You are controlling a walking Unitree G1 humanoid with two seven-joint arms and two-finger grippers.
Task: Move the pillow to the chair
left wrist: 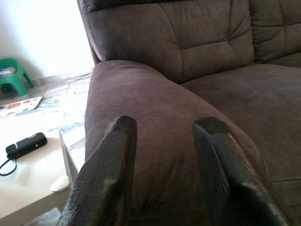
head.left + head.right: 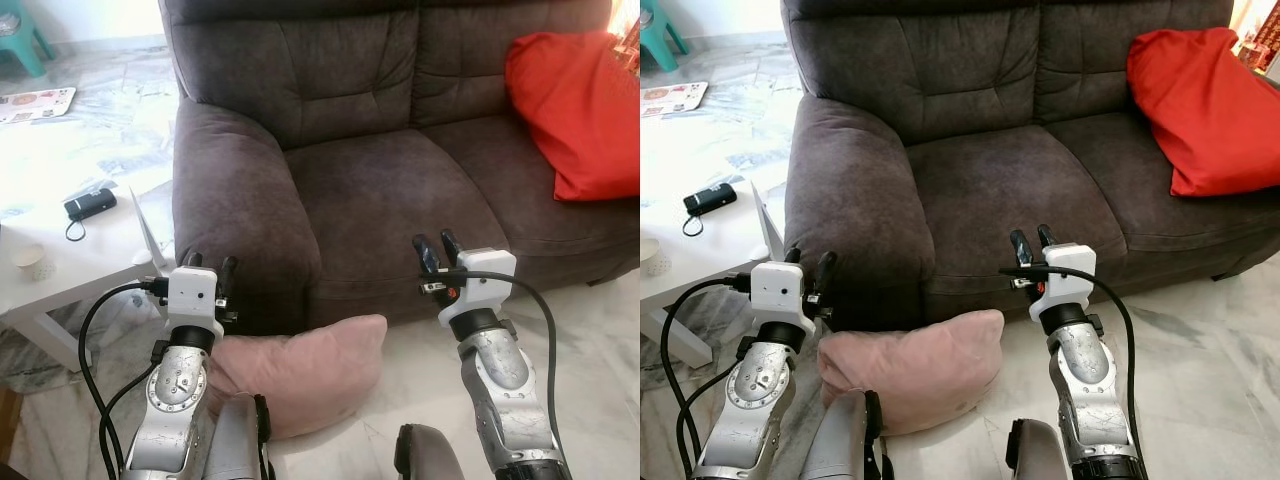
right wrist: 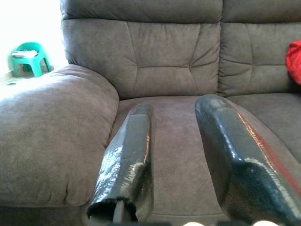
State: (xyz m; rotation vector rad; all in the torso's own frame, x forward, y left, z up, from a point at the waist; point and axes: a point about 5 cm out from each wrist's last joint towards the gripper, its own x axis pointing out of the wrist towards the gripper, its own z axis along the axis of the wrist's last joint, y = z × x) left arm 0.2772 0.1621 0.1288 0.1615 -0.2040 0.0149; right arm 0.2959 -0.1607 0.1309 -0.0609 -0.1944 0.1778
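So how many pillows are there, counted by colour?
Pink fabric pillow on the floor by the brown sofa: 1
Red fabric pillow on the sofa seat: 1
Total: 2

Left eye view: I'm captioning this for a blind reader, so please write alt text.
A pink pillow lies on the floor against a brown sofa, between the open left gripper and right gripper. A red cushion rests on the sofa.
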